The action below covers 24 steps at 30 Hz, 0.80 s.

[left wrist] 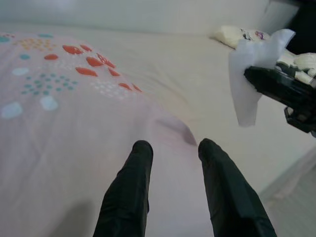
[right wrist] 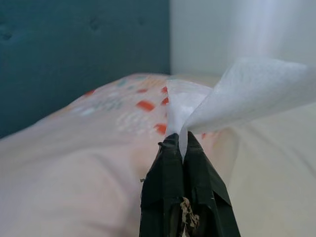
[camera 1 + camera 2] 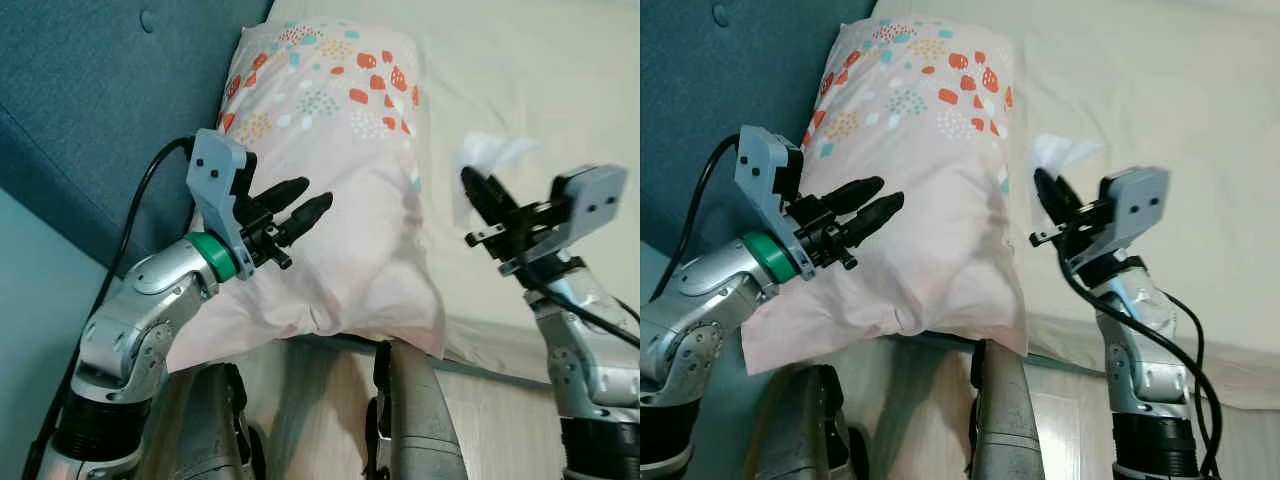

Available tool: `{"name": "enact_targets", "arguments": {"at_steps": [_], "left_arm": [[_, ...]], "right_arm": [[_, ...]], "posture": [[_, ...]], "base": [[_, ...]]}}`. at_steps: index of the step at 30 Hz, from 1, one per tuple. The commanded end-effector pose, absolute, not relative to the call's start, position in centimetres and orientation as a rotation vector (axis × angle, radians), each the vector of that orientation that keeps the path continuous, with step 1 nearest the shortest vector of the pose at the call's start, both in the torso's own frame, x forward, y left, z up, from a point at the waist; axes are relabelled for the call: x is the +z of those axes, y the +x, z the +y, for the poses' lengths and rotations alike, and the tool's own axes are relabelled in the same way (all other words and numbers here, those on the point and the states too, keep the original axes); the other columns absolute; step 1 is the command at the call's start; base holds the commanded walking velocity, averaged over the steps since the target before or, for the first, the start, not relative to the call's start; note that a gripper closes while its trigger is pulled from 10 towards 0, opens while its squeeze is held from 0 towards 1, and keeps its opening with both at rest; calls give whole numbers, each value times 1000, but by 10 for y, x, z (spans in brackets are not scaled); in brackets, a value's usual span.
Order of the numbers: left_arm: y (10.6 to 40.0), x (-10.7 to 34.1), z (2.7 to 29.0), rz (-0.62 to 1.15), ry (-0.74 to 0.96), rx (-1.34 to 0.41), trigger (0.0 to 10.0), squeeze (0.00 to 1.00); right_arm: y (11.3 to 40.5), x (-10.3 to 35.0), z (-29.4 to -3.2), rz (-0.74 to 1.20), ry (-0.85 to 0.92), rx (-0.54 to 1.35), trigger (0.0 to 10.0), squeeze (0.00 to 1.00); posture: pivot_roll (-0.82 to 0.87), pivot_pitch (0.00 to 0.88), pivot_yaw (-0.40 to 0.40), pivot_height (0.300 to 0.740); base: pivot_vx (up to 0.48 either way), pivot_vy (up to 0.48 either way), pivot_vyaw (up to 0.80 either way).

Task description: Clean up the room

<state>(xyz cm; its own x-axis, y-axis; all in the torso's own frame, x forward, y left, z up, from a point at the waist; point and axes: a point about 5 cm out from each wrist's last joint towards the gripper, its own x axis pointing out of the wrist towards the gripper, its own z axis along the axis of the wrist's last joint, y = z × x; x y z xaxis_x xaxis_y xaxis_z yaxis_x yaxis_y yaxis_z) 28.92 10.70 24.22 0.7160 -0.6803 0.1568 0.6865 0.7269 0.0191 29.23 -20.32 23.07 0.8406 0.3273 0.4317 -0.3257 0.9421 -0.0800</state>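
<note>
right gripper [image 2: 183,143] is clamped on a thin white crumpled tissue [image 2: 247,94], held up above the cream bedsheet [image 3: 520,90]; my left gripper [image 3: 300,205] hovers with fingers parted over the pale pink pillow with orange and teal spots [image 3: 330,150], which leans against the teal padded headboard [image 3: 90,90].

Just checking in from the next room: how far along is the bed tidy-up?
Partway. The right gripper has picked up a white tissue and holds it pinched above the sheet. The left gripper, open, hovers over the pillow. The tissue still needs binning, and something small lies further along the bed.
</note>
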Motion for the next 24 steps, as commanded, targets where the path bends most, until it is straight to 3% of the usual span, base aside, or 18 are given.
{"name": "enact_targets", "arguments": {"at_steps": [1,5,13,24], "left_arm": [[291,240,105,-163,-55,-721,10000,0],[294,230,102,-194,-7,-573,10000,0],[301,215,117,-192,-29,-255,10000,0],[298,200,125,-183,16,-189,10000,0]], "right_arm": [[290,221,-198,-429,46,332,10000,0],[289,202,-177,-366,110,301,10000,0],[301,185,-168,-327,59,261,10000,0],[310,187,-164,-329,37,289,10000,0]], "posture": [[-155,135,54,585],[-141,102,50,585],[-123,62,30,609],[-106,31,6,649]], "base": [[0,0,0],[0,0,0],[0,0,0],[0,0,0]]}}
